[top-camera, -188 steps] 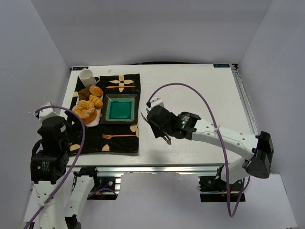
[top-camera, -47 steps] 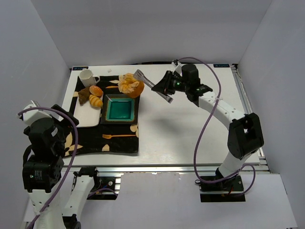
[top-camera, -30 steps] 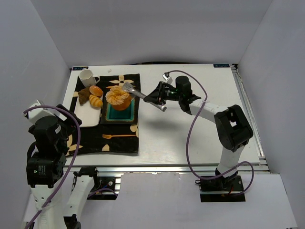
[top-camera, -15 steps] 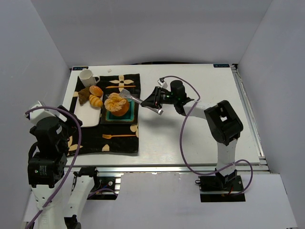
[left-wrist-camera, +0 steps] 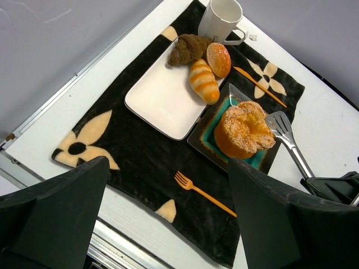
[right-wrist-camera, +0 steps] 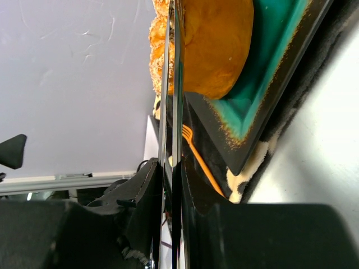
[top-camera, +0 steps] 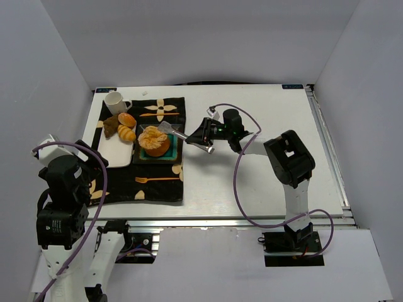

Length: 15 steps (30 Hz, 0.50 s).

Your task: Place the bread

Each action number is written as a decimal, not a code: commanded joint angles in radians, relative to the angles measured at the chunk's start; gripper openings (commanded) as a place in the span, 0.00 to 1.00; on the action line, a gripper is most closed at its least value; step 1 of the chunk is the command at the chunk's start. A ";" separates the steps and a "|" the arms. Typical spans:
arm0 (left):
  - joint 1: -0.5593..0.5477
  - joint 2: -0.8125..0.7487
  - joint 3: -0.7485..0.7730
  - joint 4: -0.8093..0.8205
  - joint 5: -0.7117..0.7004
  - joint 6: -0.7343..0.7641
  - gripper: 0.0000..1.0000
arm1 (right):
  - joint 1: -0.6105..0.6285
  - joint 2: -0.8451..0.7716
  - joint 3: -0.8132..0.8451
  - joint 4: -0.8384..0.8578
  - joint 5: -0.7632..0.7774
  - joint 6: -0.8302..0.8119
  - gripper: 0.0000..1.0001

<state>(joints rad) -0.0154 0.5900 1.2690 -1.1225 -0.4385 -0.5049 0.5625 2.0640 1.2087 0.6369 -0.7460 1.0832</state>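
Teal dish (left-wrist-camera: 205, 133): bread (left-wrist-camera: 244, 129) sits inside. Tongs (left-wrist-camera: 289, 143), gripped in the right gripper's (top-camera: 200, 134) closed fingers, seemingly touch the bun's side; dragging them away could roll it out. Left gripper (left-wrist-camera: 168, 168): fingers spread, empty.

Table: you're looking at a white, matte table (top-camera: 252, 182), running from your arm bases back to the far wall.
Near edge: a metal rail (top-camera: 208, 218) runs along the front, right by your arm bases.
Mat: there it is, a black mat (top-camera: 123, 185) with cream flower shapes, lying flat on the left half. Its near edge stops just short of the rail, and its right edge sits about mid-table.
Mug: a white mug (top-camera: 115, 100) stands at the mat's far left corner. You can't tell whether its base is wholly on the mat.
Far edge: a small blue label (top-camera: 106, 90) sits at the far left corner.
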 commanded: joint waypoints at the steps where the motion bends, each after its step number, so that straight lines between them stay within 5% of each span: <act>1: -0.003 -0.010 0.000 -0.010 -0.019 0.005 0.98 | -0.001 -0.027 0.017 0.038 0.016 -0.052 0.00; 15: -0.003 -0.007 -0.020 0.003 0.001 -0.001 0.98 | -0.001 -0.067 0.014 -0.079 0.043 -0.166 0.07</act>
<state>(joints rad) -0.0154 0.5846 1.2556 -1.1217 -0.4377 -0.5056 0.5625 2.0579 1.2087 0.5671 -0.7113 0.9539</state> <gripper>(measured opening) 0.975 0.255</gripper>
